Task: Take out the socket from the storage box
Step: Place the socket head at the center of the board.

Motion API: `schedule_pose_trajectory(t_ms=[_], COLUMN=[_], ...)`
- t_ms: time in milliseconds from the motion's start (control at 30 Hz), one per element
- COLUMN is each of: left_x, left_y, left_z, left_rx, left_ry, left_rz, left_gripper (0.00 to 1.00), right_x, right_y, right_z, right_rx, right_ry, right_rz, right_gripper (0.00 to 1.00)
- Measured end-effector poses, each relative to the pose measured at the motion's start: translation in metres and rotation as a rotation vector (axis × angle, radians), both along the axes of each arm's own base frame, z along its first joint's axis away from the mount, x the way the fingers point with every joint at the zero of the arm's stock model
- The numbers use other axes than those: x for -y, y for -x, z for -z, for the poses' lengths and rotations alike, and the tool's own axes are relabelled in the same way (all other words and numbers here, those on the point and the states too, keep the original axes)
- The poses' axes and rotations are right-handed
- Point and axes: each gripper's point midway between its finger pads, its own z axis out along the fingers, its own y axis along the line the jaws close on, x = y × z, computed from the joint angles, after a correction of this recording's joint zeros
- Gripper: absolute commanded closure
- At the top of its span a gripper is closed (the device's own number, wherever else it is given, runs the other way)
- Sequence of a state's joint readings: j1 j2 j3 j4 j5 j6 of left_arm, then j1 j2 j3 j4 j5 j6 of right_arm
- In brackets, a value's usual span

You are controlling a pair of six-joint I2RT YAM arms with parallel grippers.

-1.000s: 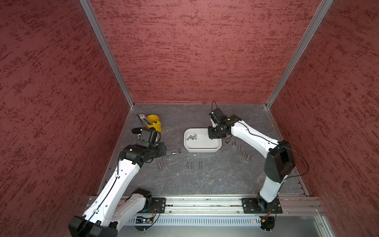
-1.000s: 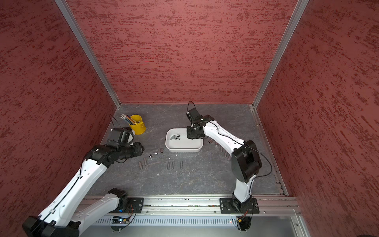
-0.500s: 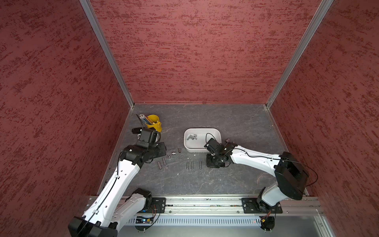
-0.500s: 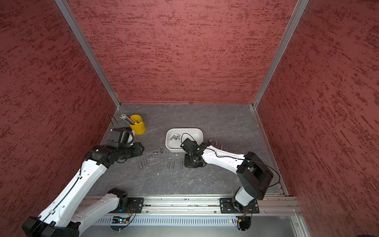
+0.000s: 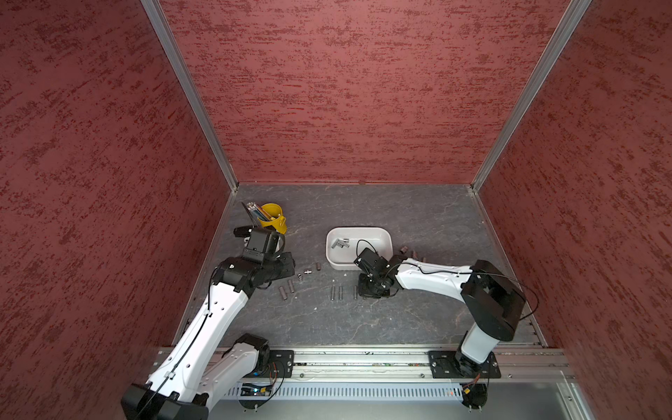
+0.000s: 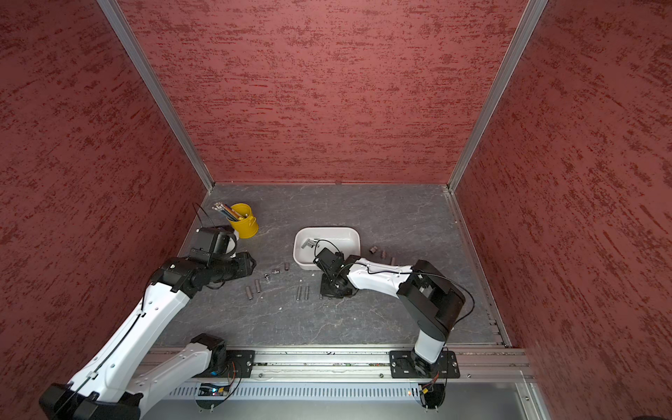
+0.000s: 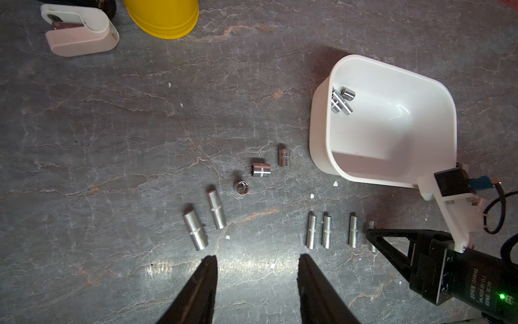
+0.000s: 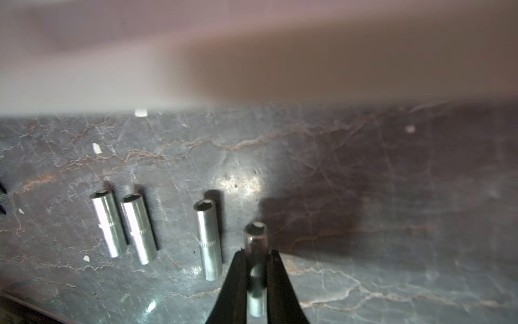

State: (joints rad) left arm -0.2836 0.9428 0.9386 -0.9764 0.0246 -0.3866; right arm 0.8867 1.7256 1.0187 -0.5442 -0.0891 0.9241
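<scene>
the right claw (image 8: 257,254), clamped on a deep socket (image 8: 255,237), holds it just right of the row of sockets (image 8: 208,241), long axis near-to-far like theirs.

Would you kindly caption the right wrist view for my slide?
Right gripper shut on a slim steel socket beside three matching sockets.

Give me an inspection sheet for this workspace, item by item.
Surface: grey stone-look table, small white flecks.
Job's things: white storage box holds a few short sockets in one corner; one long socket sits in the right gripper, low beside three long sockets lying on the table.
Clutter: yellow pencil cup, pink-white object, loose sockets left of the box.
Grippers: right shut on the long socket; left gripper open, empty.
Cables: black wrist cable loops over the box.
Surroundings: red textured walls, metal rail in front.
</scene>
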Motion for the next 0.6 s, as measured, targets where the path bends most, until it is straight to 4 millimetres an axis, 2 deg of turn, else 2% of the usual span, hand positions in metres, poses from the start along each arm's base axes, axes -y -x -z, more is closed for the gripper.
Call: schedule_pose_trajectory(t_ms=[333, 600], left_x=[0.0, 0.0001], left_y=[-0.0001, -0.0001], left_z=[0.0003, 0.0003], left_rx=[-0.001, -0.002], left_ry=[-0.001, 0.0], left_rz=[0.0, 0.0], left_gripper=[0.5, 0.5], right_x=[-0.0007, -0.0009], right_y=[-0.0006, -0.0008], right_z=[0.0019, 0.0022], right_rx=[-0.001, 0.0], right_ry=[0.0, 0.0], right_rz=[0.003, 0.003], right_gripper=[0.73, 0.73])
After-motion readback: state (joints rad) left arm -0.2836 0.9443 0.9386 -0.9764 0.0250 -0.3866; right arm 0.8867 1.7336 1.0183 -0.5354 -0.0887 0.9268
